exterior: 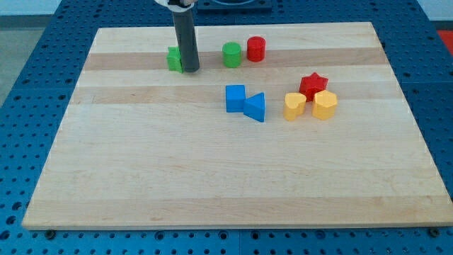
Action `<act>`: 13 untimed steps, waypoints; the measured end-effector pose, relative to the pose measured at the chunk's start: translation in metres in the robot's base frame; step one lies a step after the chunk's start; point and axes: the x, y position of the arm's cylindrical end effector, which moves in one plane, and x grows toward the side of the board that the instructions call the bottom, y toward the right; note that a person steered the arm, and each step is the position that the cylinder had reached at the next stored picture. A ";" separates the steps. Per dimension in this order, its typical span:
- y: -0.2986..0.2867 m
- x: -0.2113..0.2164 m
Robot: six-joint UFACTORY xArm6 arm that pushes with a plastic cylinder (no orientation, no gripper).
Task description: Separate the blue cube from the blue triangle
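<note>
The blue cube [235, 98] sits near the middle of the wooden board [212, 177]. The blue triangle [256, 107] touches its lower right side. My tip [191, 71] rests on the board at the upper left of the pair, well apart from both blue blocks. A green block [173, 59] stands right against the rod's left side, partly hidden by it.
A green cylinder [231, 54] and a red cylinder [255, 49] stand near the view's top. A red star [313, 84], a yellow heart-shaped block and a yellow hexagonal block [325, 105] cluster to the right of the blue triangle.
</note>
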 end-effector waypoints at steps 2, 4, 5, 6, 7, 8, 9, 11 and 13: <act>0.000 -0.002; 0.081 0.015; 0.107 0.015; 0.126 0.015; 0.140 0.033; 0.141 0.065; 0.141 0.098; 0.114 0.112; 0.085 0.112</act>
